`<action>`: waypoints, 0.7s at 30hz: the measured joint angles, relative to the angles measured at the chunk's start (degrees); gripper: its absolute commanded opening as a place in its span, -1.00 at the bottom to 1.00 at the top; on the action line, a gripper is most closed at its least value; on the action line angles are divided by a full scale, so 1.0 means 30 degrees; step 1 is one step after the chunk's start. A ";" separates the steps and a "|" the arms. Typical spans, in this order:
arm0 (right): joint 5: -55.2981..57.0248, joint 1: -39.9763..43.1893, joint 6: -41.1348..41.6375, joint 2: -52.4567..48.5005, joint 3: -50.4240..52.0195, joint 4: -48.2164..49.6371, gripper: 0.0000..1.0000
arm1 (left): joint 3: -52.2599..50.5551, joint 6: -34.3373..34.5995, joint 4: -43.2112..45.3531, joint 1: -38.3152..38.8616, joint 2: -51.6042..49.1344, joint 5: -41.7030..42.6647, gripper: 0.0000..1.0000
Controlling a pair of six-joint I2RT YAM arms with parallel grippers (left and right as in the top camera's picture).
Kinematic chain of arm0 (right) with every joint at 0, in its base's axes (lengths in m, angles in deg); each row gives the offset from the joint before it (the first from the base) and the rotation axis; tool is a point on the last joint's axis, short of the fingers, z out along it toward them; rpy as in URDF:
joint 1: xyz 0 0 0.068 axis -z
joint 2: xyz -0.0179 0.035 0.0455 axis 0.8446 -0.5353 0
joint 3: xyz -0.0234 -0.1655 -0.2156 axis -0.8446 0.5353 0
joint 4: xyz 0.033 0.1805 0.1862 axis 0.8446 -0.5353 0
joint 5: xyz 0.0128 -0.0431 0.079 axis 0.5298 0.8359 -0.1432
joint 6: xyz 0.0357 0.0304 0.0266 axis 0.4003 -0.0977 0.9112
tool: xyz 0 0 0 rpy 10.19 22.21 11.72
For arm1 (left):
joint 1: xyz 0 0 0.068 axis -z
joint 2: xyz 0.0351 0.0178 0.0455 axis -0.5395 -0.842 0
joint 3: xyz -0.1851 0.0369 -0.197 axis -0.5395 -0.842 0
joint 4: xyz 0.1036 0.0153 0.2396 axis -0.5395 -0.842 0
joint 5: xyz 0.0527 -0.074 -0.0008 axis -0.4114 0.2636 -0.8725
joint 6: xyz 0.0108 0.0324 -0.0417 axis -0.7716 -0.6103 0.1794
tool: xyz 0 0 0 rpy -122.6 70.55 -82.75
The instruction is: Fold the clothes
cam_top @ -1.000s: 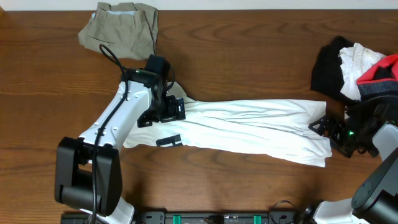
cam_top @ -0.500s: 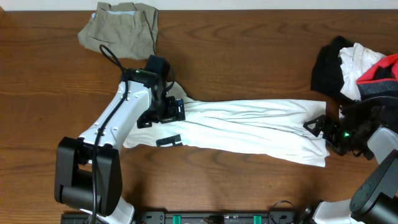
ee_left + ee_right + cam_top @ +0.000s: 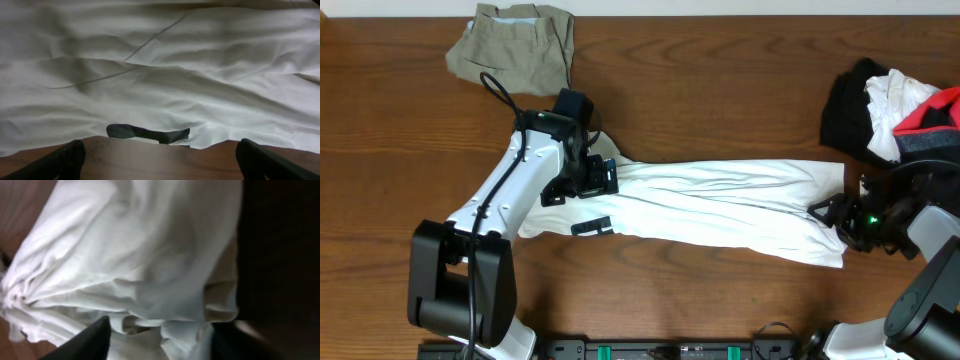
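A white garment [image 3: 720, 200] lies stretched out across the middle of the wooden table, with a black tag [image 3: 592, 227] near its left front edge. My left gripper [image 3: 588, 180] hovers over the garment's left end. In the left wrist view its fingers [image 3: 160, 167] are wide open over bare wood, with the cloth [image 3: 160, 75] and the tag [image 3: 147, 133] just ahead. My right gripper [image 3: 830, 215] is at the garment's right end. In the right wrist view its fingers [image 3: 160, 342] are open with bunched white cloth [image 3: 140, 245] between them.
Folded khaki trousers [image 3: 515, 45] lie at the back left. A pile of black, white and red clothes [image 3: 890, 100] sits at the right edge, just behind my right arm. The table [image 3: 720, 90] is dark wood.
My right gripper has moved left onto the garment's right end. The left arm and the garment have not moved.
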 measured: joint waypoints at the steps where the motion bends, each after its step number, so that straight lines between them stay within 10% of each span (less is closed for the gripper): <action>1: 0.0102 0.0000 0.0044 -0.0051 0.0051 0.0044 -0.24 | 0.0000 0.0000 0.0000 0.0000 0.0000 -0.0007 0.96; 6: 0.0546 -0.0007 0.0437 -0.0328 0.0306 0.0444 -0.97 | 0.0000 0.0000 -0.0015 0.0000 0.0000 0.0000 0.96; 21: 0.1603 -0.0007 0.1807 -0.0721 -0.3177 -0.2280 -0.97 | 0.0000 0.0000 -0.0342 0.0000 0.0000 -0.0007 0.96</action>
